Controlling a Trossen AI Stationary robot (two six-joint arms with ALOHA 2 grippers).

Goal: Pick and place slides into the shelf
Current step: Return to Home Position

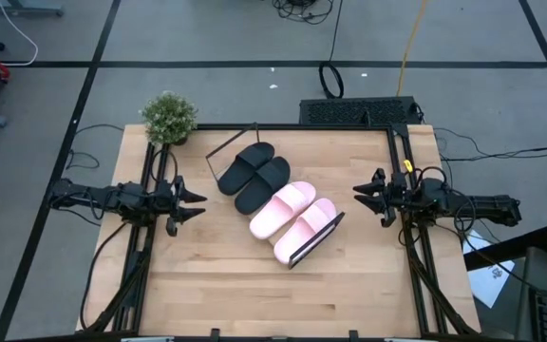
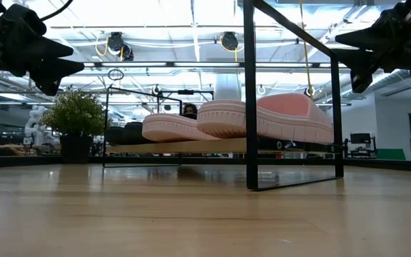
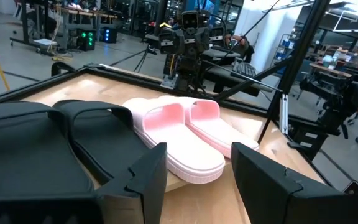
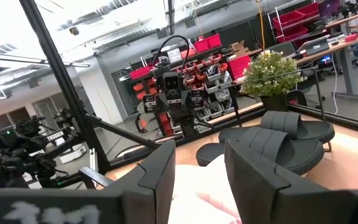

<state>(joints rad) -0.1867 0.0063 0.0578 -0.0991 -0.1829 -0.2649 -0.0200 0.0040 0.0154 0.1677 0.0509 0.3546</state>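
While the slides fill the shelf, nothing is held.
Left gripper and right gripper flank it, fingers apart.

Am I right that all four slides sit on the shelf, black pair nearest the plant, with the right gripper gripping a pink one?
Not quite: the high view shows the right gripper empty, jaws open, apart from the shelf, like the left gripper. The slides and plant are as you say.
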